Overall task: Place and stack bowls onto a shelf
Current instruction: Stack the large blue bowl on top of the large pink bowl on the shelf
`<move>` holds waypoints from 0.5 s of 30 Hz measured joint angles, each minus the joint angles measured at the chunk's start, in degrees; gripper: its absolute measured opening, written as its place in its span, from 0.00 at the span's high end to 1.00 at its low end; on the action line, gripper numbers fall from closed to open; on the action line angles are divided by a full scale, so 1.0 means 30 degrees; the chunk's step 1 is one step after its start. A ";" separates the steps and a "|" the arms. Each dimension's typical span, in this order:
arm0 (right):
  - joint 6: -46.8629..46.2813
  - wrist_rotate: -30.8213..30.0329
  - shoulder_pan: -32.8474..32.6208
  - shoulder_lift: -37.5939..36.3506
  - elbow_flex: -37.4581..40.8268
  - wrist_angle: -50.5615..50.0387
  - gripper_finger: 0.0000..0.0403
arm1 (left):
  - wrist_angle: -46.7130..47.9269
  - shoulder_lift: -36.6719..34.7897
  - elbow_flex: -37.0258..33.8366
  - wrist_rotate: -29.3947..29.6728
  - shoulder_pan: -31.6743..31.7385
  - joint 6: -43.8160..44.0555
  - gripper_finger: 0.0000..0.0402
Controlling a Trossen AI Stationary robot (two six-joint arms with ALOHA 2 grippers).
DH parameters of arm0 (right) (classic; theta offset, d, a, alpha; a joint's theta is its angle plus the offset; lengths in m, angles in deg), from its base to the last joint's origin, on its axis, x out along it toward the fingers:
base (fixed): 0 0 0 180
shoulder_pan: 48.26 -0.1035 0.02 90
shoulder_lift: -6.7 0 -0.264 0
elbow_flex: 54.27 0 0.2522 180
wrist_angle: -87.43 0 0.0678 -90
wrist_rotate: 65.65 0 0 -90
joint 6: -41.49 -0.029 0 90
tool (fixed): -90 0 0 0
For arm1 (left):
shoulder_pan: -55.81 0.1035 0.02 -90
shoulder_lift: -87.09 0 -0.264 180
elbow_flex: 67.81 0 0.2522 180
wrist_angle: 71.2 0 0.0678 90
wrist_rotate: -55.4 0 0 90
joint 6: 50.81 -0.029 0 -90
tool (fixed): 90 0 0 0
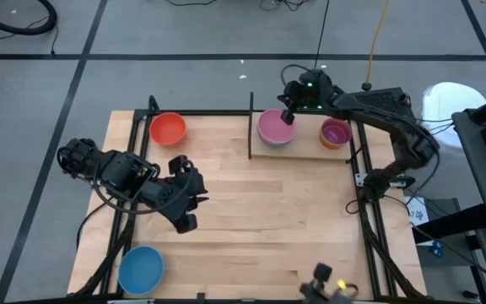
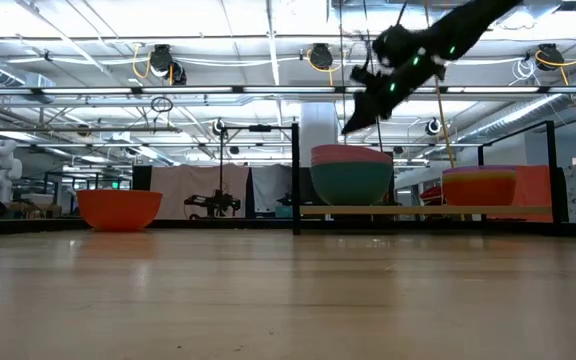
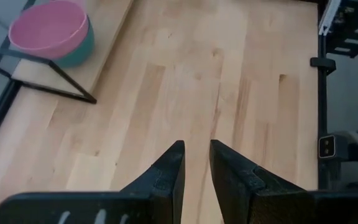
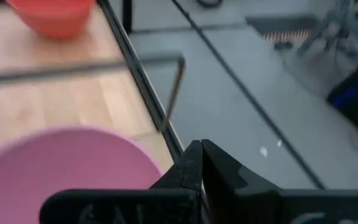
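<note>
Blue bowl (image 1: 141, 268): nearest item, at near-left corner of tabletop (image 1: 260, 219), well apart from both grippers.

Left gripper (image 1: 184, 221): high over left-centre of tabletop, fingers (image 3: 169, 174) parted by a narrow gap, nothing between them, bare wood ahead.

Right gripper (image 1: 288, 116): fingers pressed together, empty, poised above far rim of pink bowl (image 1: 275, 127); raised clear of the bowl in the low view (image 2: 353, 125).

Pink bowl: nested inside teal bowl (image 2: 351, 183), pair resting on left part of shelf (image 1: 306, 148), just right of tall black post (image 1: 251, 127).

Stack of small bowls (image 1: 335, 133): on right part of shelf, purple on top, orange and yellow bands below in low view (image 2: 479, 186); apart from the pink-teal pair.

Red-orange bowl (image 1: 168, 128): on tabletop at far left, off the shelf, upright, well apart from left gripper.

Shelf: along far edge of tabletop, right of centre.
</note>
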 joint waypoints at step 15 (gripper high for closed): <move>0.0659 0.2019 -0.3697 -1.1191 -0.0036 -0.4104 1.00 | 0.3307 0.0223 -0.0953 -0.1812 -0.2275 1.5830 0.80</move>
